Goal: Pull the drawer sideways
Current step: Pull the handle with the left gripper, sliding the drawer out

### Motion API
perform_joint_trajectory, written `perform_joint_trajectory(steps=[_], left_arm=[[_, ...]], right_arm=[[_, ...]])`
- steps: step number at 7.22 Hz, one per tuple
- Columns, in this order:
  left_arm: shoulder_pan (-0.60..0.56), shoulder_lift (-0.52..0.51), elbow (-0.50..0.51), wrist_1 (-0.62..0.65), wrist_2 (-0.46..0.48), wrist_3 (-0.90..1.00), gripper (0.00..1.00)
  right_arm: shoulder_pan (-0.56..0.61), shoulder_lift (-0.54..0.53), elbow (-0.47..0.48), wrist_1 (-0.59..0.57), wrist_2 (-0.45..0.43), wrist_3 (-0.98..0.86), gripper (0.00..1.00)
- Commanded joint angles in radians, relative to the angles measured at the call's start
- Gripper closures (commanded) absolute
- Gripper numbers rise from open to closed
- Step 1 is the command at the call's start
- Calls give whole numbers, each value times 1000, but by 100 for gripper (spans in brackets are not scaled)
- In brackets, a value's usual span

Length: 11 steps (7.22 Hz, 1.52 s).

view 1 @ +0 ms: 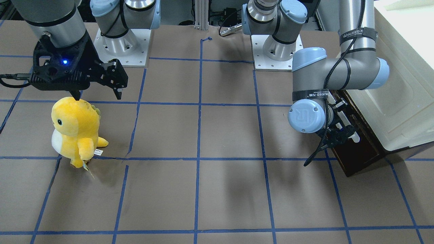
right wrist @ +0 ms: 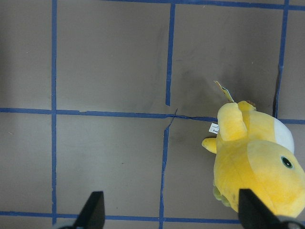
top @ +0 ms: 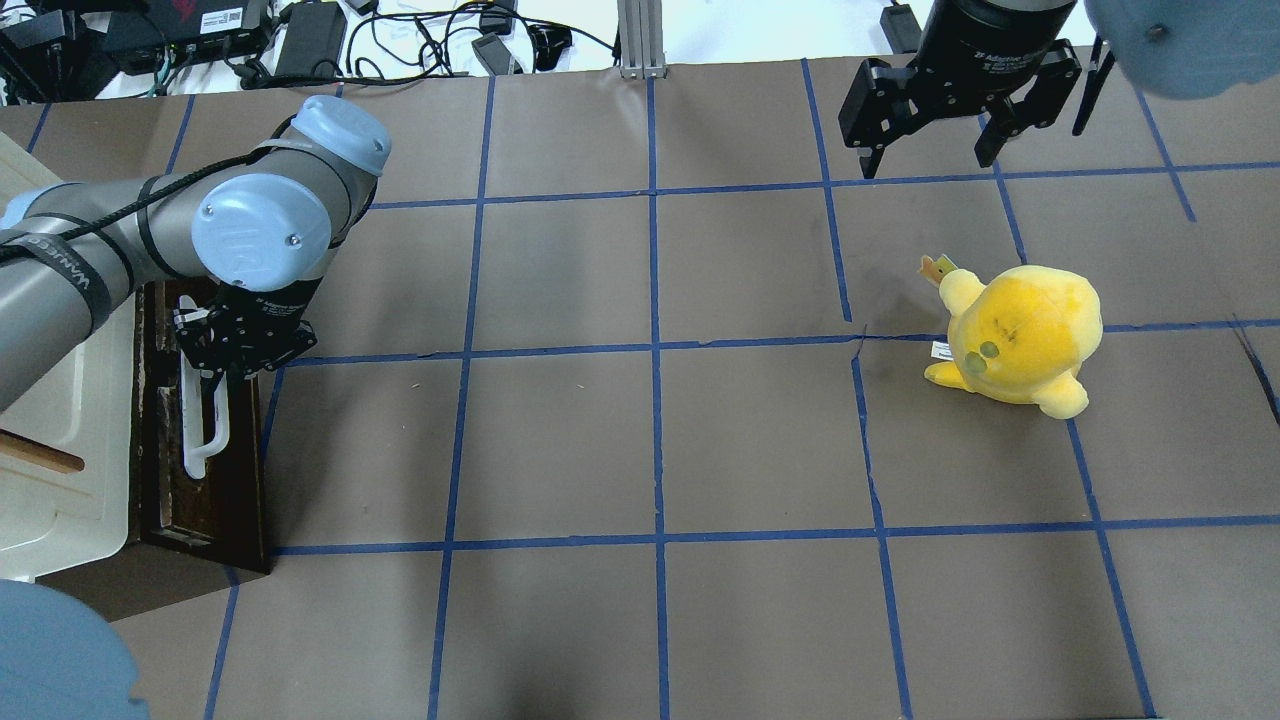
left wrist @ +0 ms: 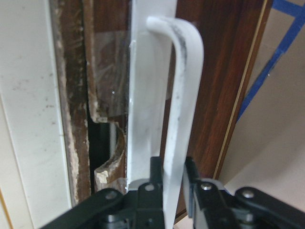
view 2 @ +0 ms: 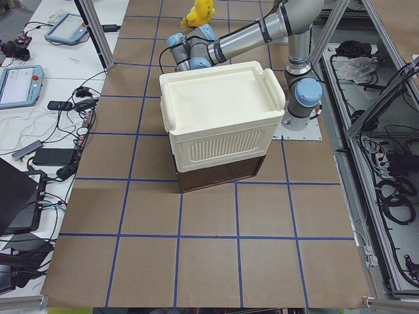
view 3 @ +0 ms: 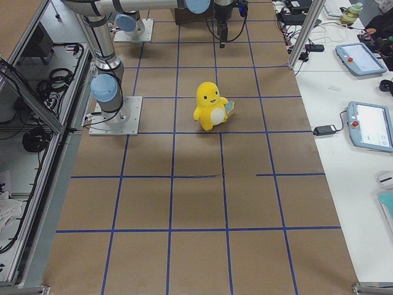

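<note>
The drawer [top: 245,470], dark brown wood, sits at the foot of the cream-white cabinet [top: 60,450], at the robot's left end of the tabletop [top: 650,450]. Its front faces the middle of the tabletop. In the left wrist view a narrow dark gap shows between the drawer front and the cabinet body. The left gripper [left wrist: 174,188] has its jaws clamped on the long white bar handle [left wrist: 183,95], near one end. Black straps [view 1: 356,34] on the left arm read "WANJEED", and a joint cap [view 1: 305,113] bears a "UR" mark. Well apart from these, the right gripper [top: 925,160] hangs above the tabletop with jaws spread wide, its body printed "2F Adaptive". A yellow plush dinosaur [top: 1020,335] stands near it; the writing on its white tag [top: 941,349] is too small to read.
</note>
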Motion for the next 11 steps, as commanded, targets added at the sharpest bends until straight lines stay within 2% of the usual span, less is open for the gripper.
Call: perform_joint_trajectory(steps=[1,11], left_arm=[[-28,-10,35,-28,-7,-8,91],[-77,-18,51,-43,-25,-11,91]], right_arm=[[0,0,0,0,-1,0,0],[0,0,0,0,0,0,0]])
